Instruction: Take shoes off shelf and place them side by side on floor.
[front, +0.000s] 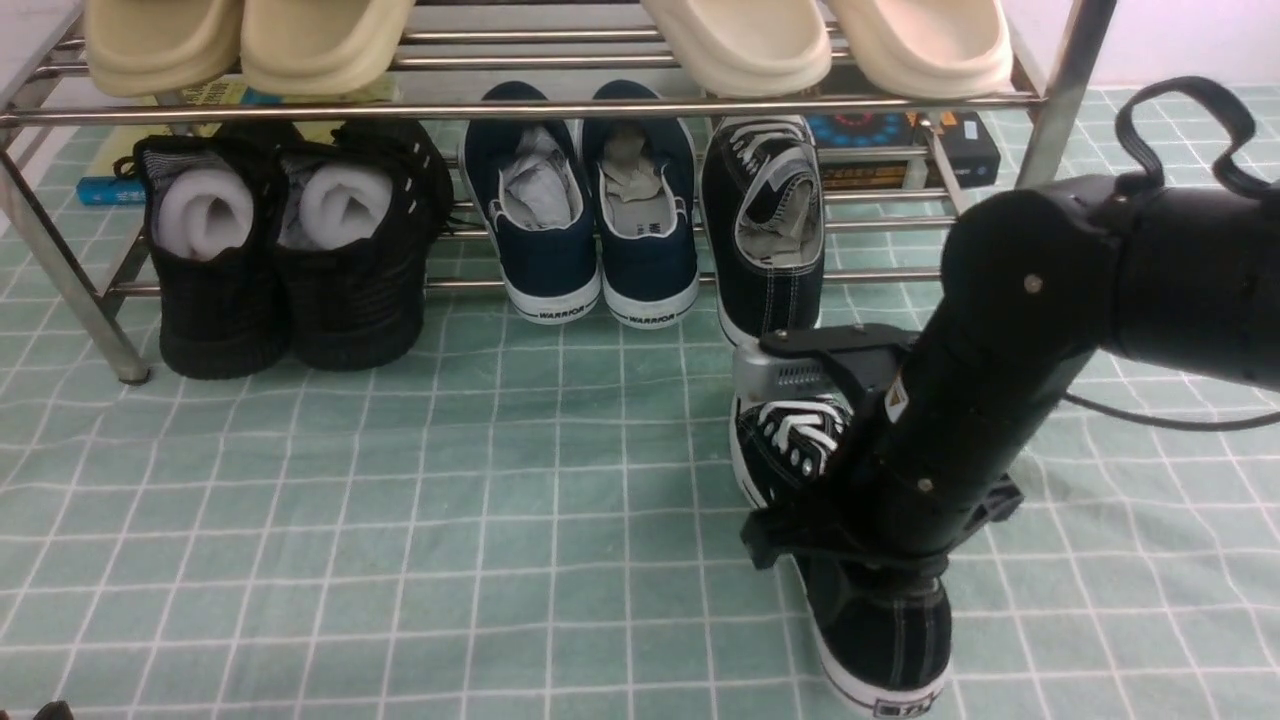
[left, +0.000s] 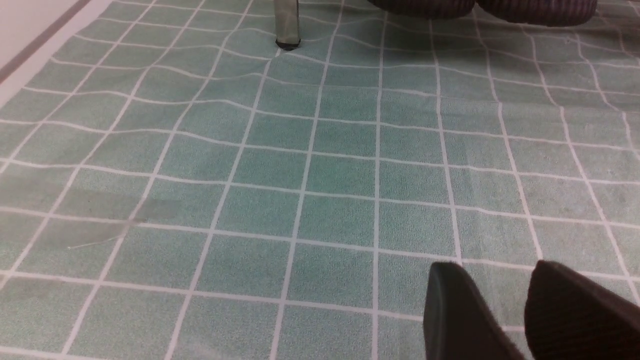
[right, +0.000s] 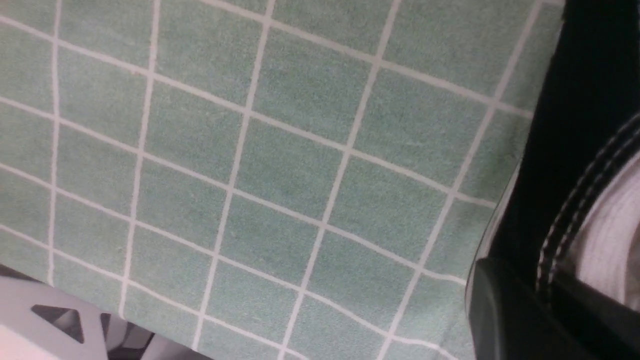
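One black canvas sneaker with white laces stands heel-out on the low rail of the chrome shelf. Its mate lies low on the teal grid floor in front of it, heel toward me, partly hidden by my right arm. In the right wrist view my right gripper is shut on that sneaker's side wall, one finger pressed against the outside. My left gripper hovers over bare floor, open, nothing between its fingers.
Navy slip-ons and chunky black sneakers stuffed with white rolls sit on the same rail. Beige slippers fill the upper tier. Boxes lie behind the shelf. A shelf leg stands ahead of the left gripper.
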